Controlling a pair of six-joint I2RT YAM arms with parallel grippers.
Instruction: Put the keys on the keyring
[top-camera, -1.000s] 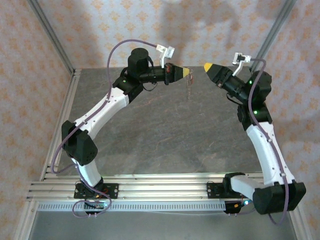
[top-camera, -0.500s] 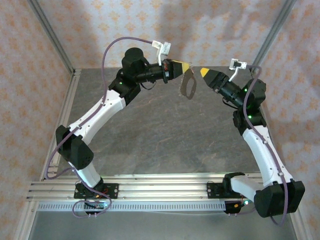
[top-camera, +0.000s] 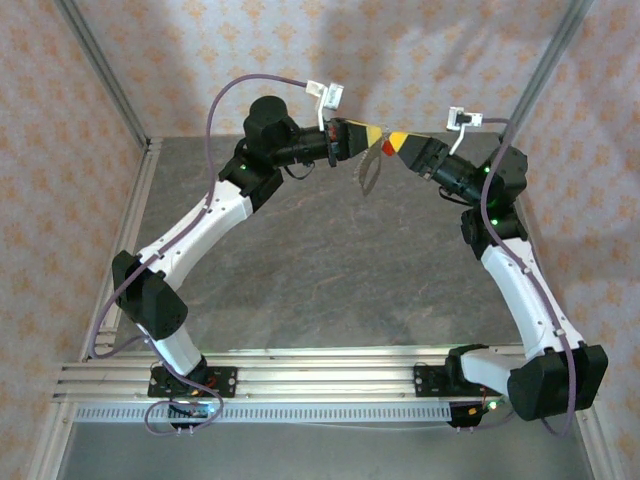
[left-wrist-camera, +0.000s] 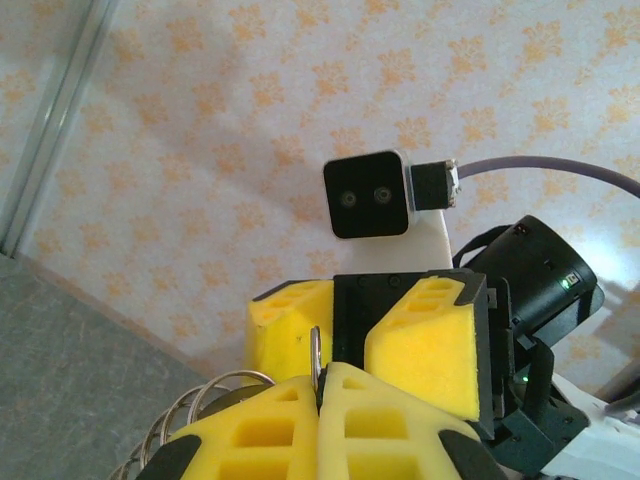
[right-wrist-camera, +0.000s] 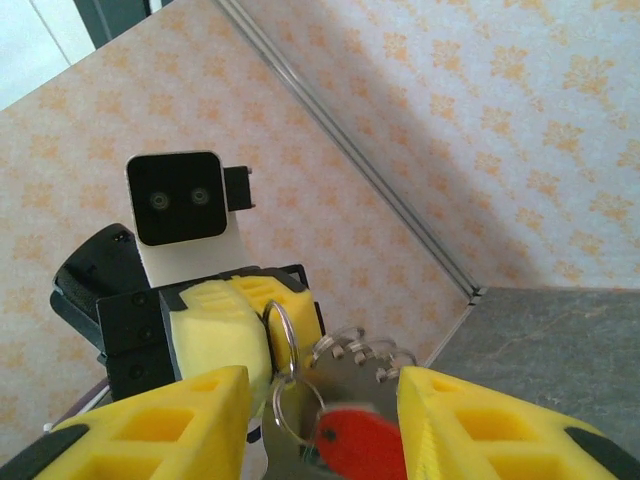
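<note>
The flat grey table (top-camera: 300, 270) lies under me. I work high above its 12 o'clock end, so nothing bumps it. My left gripper (top-camera: 372, 135) points to 3 o'clock and my right gripper (top-camera: 398, 143) points to 9 o'clock. They are tip to tip so the two small things can meet.

My left gripper is squeezed tight on the thin pale wire keyring (top-camera: 368, 170), which hangs down toward 6 o'clock. That makes the loop steady.

My right fingers (right-wrist-camera: 200, 395) stand about half apart. The small key with the round red plastic head (right-wrist-camera: 355, 440) sits between them. It touches the 3 o'clock finger and there is a gap at 9 o'clock, so I think I am not pinching it. The key is just beside the keyring, but I cannot tell if it is hooked on.
</note>
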